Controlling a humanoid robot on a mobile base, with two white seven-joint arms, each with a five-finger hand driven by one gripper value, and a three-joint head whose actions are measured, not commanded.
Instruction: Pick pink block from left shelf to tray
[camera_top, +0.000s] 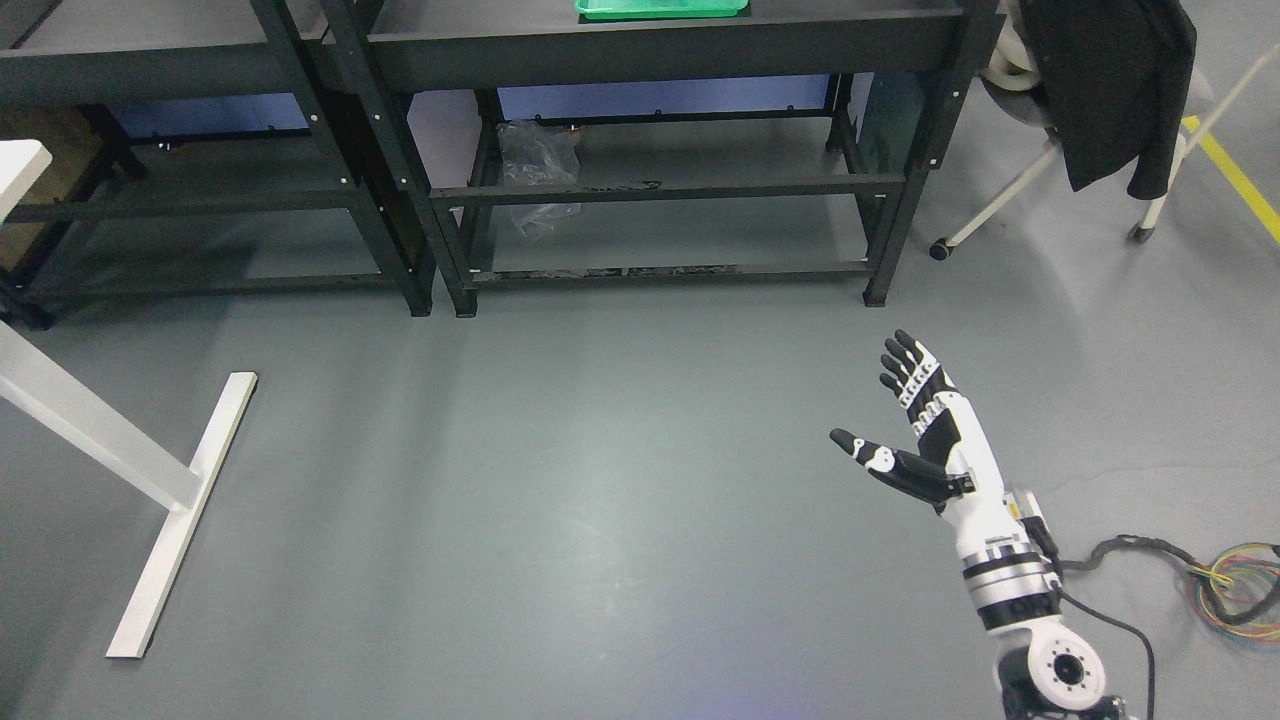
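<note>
- Pink block: it cannot be seen from the head camera, so its place cannot be told.
- Green tray (660, 9) lies on top of the dark shelf (660, 45), at the upper edge.
- Right hand (920, 425) hangs over the grey floor (560, 480), fingers spread, thumb apart, holding nothing.

The head camera looks steeply down at the floor (560, 480) (shelves (640, 190) farther off, along the top).

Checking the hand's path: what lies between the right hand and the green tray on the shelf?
In the head view, bare grey floor, then the shelf's dark front rail, separate the open right hand from the green tray.
</note>
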